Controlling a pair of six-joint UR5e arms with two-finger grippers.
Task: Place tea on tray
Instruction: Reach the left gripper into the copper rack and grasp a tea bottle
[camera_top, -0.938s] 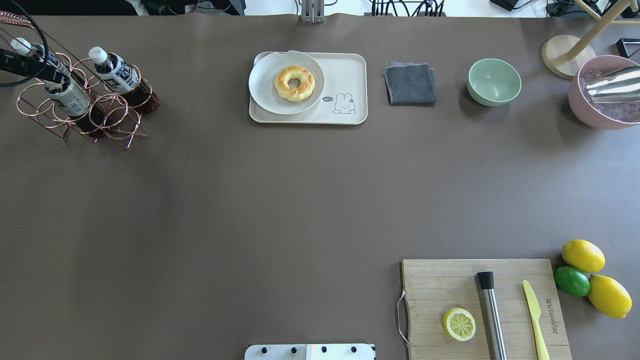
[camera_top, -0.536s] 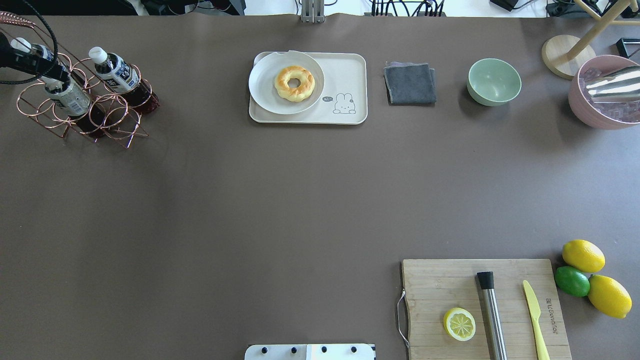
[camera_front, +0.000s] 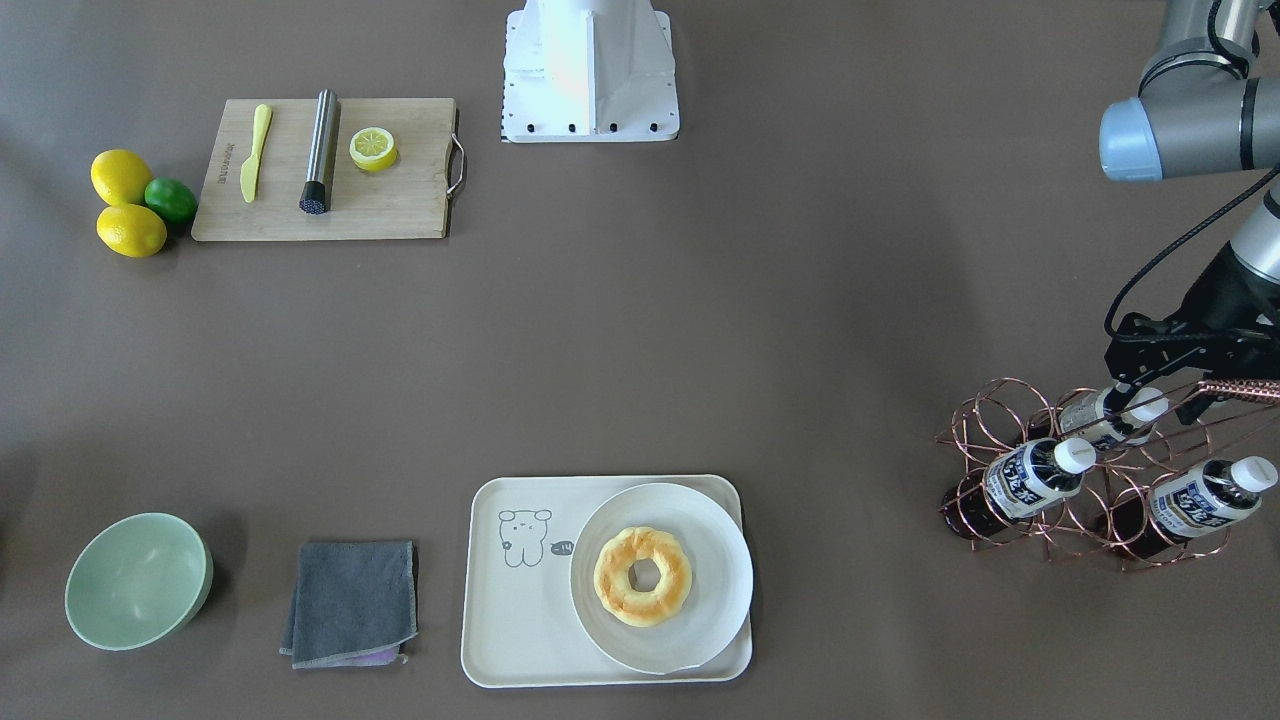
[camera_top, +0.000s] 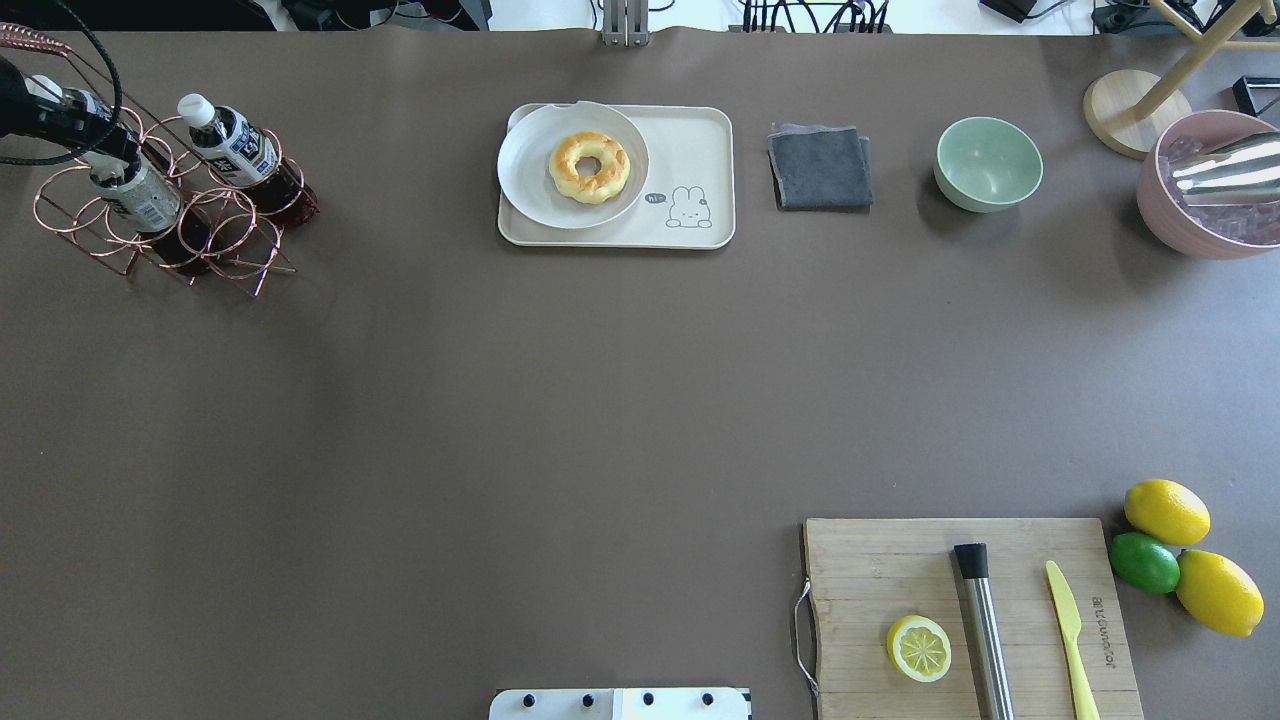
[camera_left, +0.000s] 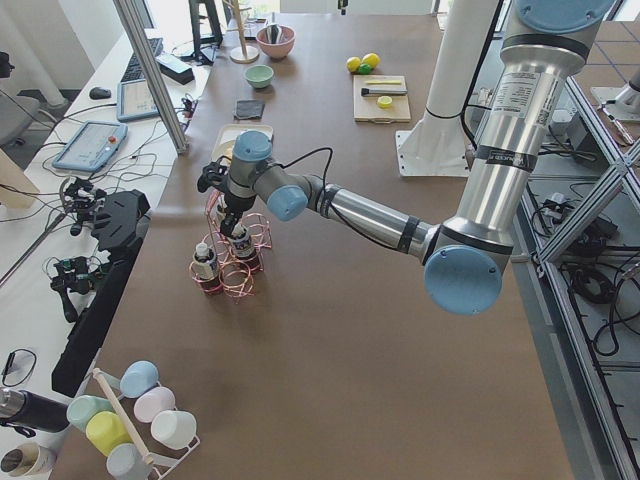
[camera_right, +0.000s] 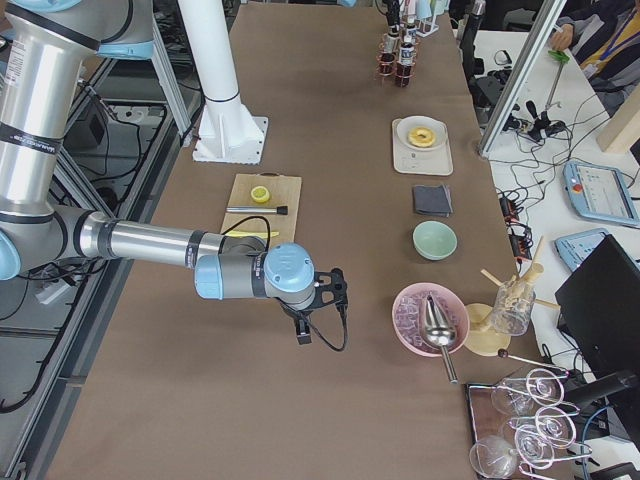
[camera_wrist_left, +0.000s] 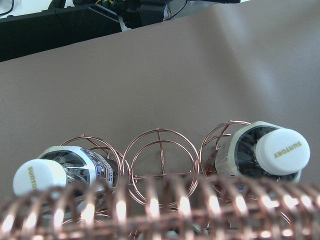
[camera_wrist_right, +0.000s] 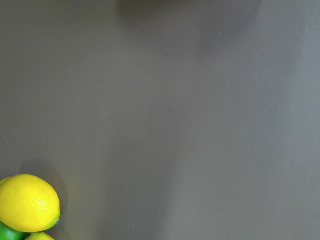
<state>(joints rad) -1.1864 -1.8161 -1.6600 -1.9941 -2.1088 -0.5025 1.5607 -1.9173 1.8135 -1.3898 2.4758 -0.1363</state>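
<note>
Three tea bottles lie in a copper wire rack (camera_front: 985, 415) at the table's left end. The top tea bottle (camera_front: 1105, 420) (camera_top: 92, 108) has its white cap between the fingers of my left gripper (camera_front: 1160, 400) (camera_top: 68, 122), which looks open with a gap on each side. Two lower bottles (camera_front: 1035, 475) (camera_front: 1200, 497) show their caps in the left wrist view, but no fingers show there. The cream tray (camera_front: 510, 620) (camera_top: 700, 140) sits far-centre, apart from the rack. My right gripper (camera_right: 303, 335) hovers near the lemons; it is open.
A white plate (camera_front: 720, 540) with a doughnut (camera_front: 643, 576) fills one half of the tray. Beside the tray lie a grey cloth (camera_top: 820, 167) and a green bowl (camera_top: 988, 163). A cutting board (camera_top: 870, 560) with a lemon half, a muddler and a knife lies near right.
My left gripper has barely moved, over the top bottle's cap. The bottles and tray have not moved.
</note>
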